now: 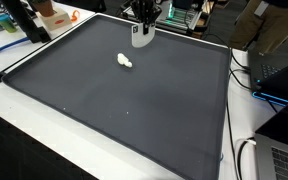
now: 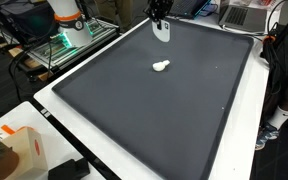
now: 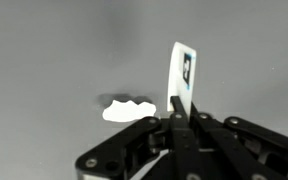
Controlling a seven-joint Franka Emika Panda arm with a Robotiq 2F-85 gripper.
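Observation:
My gripper is shut on a thin white card with a dark printed mark, held upright by its upper edge. In both exterior views the card hangs under the gripper above the far part of a large dark grey mat. A small lumpy white object lies on the mat a short way from the card, apart from it.
The mat lies on a white table. Around the edges are cables, a laptop, an orange-and-white box, the robot's base and lab clutter.

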